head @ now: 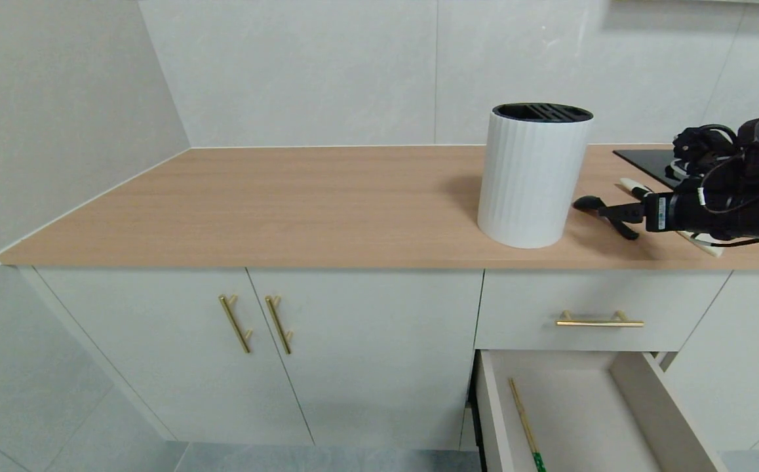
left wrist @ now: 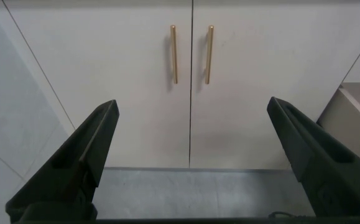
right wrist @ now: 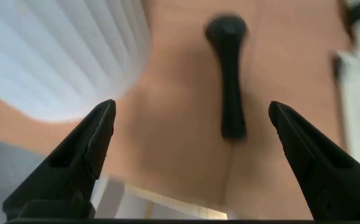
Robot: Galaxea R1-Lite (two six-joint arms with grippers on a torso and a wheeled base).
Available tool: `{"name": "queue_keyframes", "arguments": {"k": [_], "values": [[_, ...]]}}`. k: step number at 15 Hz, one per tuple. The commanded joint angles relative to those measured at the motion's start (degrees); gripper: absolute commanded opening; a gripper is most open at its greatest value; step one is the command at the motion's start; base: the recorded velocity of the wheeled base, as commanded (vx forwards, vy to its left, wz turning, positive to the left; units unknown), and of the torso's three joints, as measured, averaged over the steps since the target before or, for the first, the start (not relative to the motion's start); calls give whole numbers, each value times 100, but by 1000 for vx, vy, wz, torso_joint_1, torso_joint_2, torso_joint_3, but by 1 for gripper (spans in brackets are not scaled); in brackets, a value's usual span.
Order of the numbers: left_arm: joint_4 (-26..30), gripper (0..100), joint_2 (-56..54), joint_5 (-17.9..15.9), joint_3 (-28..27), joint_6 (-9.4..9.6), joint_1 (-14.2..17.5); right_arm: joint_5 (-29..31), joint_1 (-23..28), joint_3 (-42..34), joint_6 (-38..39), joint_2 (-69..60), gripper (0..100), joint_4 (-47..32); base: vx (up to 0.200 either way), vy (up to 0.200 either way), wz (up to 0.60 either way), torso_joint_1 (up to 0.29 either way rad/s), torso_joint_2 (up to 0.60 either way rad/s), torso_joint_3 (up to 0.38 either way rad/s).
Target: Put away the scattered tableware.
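A black spoon (head: 588, 202) lies on the wooden counter (head: 327, 203) just right of a white ribbed utensil holder (head: 531, 178) with a black slotted top. My right gripper (head: 619, 221) hovers low over the counter at the spoon's handle end, open. From the right wrist, the spoon (right wrist: 230, 74) lies ahead between the spread fingers (right wrist: 92, 146), with the holder (right wrist: 61, 56) off to one side. A white-handled utensil (head: 635, 188) lies behind the right arm. My left gripper (left wrist: 192, 104) is open and empty, low in front of the cabinet doors (left wrist: 136, 99).
A lower drawer (head: 648, 406) under the right part of the counter stands open, with a pair of chopsticks (head: 525, 423) inside. A black cooktop (head: 645, 160) sits at the back right. The cabinet doors have gold handles (head: 255, 322).
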State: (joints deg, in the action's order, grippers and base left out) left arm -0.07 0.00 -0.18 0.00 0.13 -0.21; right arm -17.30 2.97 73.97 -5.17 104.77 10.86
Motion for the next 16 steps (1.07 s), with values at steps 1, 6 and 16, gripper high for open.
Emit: {"name": "queue_keyframes", "arguments": {"k": [1, 6, 16], "values": [[-1, 100, 0, 1, 0, 4, 3, -133, 142, -50, -10, 422, 100, 223, 0, 0, 0, 0, 0, 0], [-1, 100, 0, 1, 0, -5, -6, -133, 177, -32, -2, 747, 100, 636, 0, 0, 0, 0, 0, 0], [-1, 100, 0, 1, 0, 4, 3, 271, 142, 161, 244, 1239, 100, 1331, 0, 0, 0, 0, 0, 0]]}}
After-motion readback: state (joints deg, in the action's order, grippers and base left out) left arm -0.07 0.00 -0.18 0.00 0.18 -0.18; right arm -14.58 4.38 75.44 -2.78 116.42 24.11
